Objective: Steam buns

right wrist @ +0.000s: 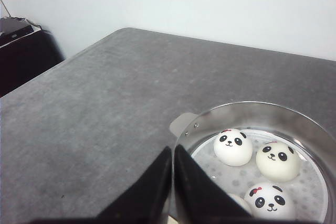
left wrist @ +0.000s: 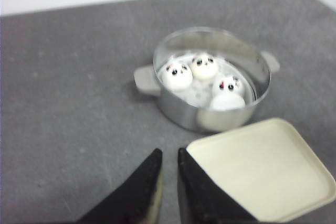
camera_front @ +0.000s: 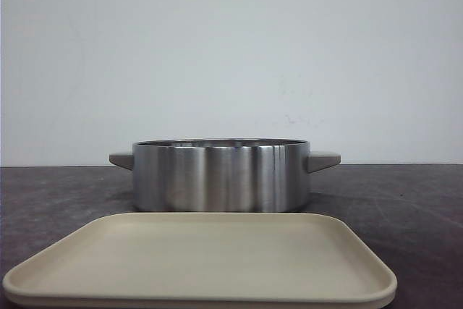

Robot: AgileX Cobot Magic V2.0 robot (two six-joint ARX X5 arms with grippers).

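Four white panda-faced buns (left wrist: 202, 77) sit inside a shallow steel steamer pot (camera_front: 221, 175) at centre table; all four rest on the pot's perforated floor. In the right wrist view three faces are plain: one bun (right wrist: 233, 147) nearest the grey side handle (right wrist: 182, 124), a second (right wrist: 278, 161) just beside it, a third (right wrist: 269, 201) with a red mark over one eye. The fourth (right wrist: 240, 201) shows only as a sliver behind the gripper finger. In the left wrist view (soft focus) the fourth bun (left wrist: 227, 101) lies face-away against the pot's near wall, touching its neighbour.

From the front the pot's rim hides the buns entirely; only the brushed wall and two grey handles, left (camera_front: 121, 159) & right (camera_front: 323, 160), are seen. Just in front of the pot, on the near side, lies a cream rectangular tray (camera_front: 202, 300) w/ rounded corners and a low raised lip, its surface bare. Both rest on a dark grey speckled table (camera_front: 51, 200), a white wall behind.

The left gripper (left wrist: 169, 156) hangs above the table near the tray's left corner, its black fingers nearly together with a thin gap, holding nothing. The right gripper (right wrist: 172, 153) hovers at the pot's rim by the handle, fingers closed to a slit, also empty-handed.
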